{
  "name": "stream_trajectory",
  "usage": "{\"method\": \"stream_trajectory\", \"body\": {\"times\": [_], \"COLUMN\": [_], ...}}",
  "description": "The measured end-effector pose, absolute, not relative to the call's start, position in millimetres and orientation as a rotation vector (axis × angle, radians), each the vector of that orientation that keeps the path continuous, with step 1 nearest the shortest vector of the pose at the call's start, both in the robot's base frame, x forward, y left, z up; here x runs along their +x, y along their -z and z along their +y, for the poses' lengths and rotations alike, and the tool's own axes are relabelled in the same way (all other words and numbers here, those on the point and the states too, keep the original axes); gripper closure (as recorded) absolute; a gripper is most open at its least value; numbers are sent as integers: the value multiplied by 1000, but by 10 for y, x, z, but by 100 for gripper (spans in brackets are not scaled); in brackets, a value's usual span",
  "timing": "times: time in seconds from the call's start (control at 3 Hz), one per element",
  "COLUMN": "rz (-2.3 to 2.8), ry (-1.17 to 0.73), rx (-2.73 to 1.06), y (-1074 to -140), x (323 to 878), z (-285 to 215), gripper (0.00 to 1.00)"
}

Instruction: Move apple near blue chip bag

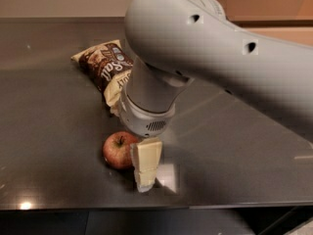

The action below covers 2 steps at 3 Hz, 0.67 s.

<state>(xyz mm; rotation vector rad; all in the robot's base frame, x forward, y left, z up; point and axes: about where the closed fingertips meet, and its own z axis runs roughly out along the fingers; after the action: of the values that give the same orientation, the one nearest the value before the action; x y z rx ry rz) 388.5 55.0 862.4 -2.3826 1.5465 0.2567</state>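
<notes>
The apple point(116, 151) is red with yellowish patches and a short dark stem, and it sits on the dark table point(49, 126) near the front edge. My gripper point(145, 170) hangs from the big grey arm point(205, 58) and reaches down right beside the apple's right side, touching or almost touching it. The blue chip bag is hidden, most likely behind the arm.
A brown and cream chip bag point(104, 65) lies at the back left of the apple, partly covered by the arm's wrist. The table's front edge point(146, 204) runs just below the gripper. The arm blocks the table's middle and right.
</notes>
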Motion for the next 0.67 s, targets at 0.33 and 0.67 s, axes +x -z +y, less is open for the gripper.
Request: {"method": "stream_trajectory", "body": {"times": [0.33, 0.67], "rz": [1528, 1542], "ry": [-277, -285], "rx": [-2396, -2389], "y": [-8585, -8551], "x": [3899, 3967], "z": [665, 672], "gripper": [18, 41]}}
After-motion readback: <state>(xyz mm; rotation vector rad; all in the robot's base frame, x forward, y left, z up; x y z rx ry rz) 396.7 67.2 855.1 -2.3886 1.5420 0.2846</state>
